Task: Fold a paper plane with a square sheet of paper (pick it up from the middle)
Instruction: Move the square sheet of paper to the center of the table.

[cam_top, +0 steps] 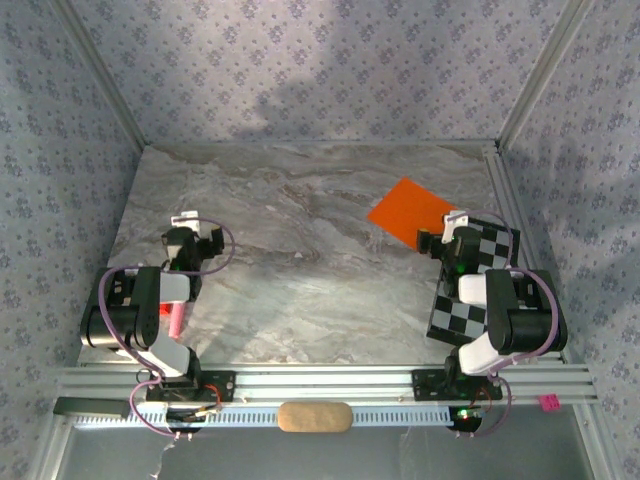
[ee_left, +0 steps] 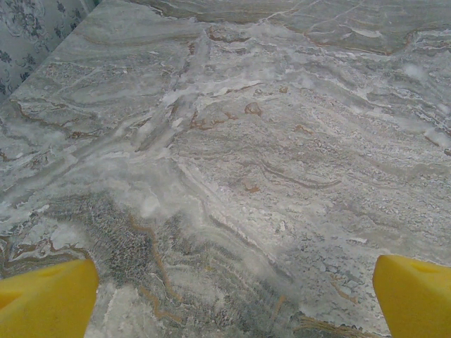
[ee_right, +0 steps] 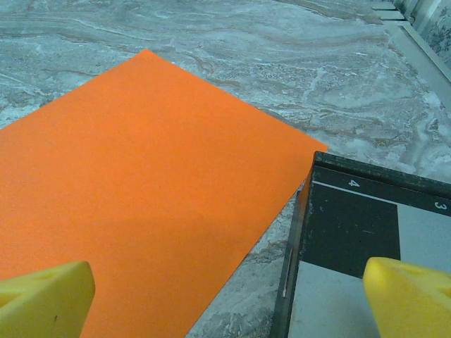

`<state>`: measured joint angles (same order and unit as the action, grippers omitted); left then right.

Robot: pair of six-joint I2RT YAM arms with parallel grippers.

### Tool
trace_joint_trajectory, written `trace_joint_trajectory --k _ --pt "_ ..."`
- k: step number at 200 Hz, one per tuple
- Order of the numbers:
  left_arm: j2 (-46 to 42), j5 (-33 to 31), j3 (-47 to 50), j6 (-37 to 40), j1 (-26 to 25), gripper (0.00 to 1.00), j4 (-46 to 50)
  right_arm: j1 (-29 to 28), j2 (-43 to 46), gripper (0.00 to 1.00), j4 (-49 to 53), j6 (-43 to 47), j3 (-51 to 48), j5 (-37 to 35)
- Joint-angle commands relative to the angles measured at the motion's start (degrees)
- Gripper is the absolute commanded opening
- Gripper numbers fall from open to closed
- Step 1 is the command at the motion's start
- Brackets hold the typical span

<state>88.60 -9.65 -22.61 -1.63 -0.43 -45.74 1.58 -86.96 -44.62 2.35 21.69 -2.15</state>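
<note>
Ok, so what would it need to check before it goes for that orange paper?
1. The orange sheet lies flat and unfolded: ok.
2. The right claw is open: ok.
3. The left claw is open: ok.
4. The right claw is above the sheet's middle: not ok, it is by the near edge.
5. The sheet is clear of the checkerboard card: cannot tell, their corners nearly meet.

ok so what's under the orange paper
The square sheet of paper lies flat on the marble table, its corner by the checkerboard card. Whatever sits directly beneath it is covered.
</note>
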Motion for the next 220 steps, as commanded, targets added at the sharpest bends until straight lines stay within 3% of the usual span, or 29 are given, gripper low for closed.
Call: trace_joint_trajectory --k 1,37,55,80,104,122,148,187,220 --pt "-1.48 -0.19 -0.16 -0.68 -0.18 1.0 -2.09 -0.1 0.37 1.0 0.06 -0.18 1.09 0.04" --pt "-8.32 0.42 -0.77 -0.94 -0.06 1.0 5.26 -0.89 3.9 1.0 4.58 0.82 2.1 0.42" --pt "-12.57 0.77 -3.18 -4.84 1.06 1.0 15.12 -0.79 7.55 1.0 18.21 -0.33 7.81 1.63" --pt "-17.49 0.34 -3.3 -10.32 1.94 1.0 20.59 -0.94 8.83 1.0 32.66 -3.33 14.91 4.15" --pt "-21.77 -1.58 -8.25 -15.97 2.01 1.0 34.71 -0.98 6.4 0.99 47.19 -10.52 24.82 7.3" --pt "-23.32 -3.98 -11.79 -24.82 2.62 1.0 44.67 -1.28 2.65 1.0 54.96 -14.25 31.71 14.23" --pt "-24.36 9.2 -12.07 -29.47 4.72 1.0 45.74 -3.12 -2.18 1.0 58.77 -20.16 37.36 18.11" --pt "-22.42 27.1 -14.57 -32.83 4.65 1.0 48.63 -4.96 -13.18 1.0 70.06 -28.33 50.16 16.07" --pt "-21.43 34.17 -15.52 -32.58 3.88 1.0 51.08 -5.72 -18.98 1.0 70.47 -30.71 53.81 16.4"
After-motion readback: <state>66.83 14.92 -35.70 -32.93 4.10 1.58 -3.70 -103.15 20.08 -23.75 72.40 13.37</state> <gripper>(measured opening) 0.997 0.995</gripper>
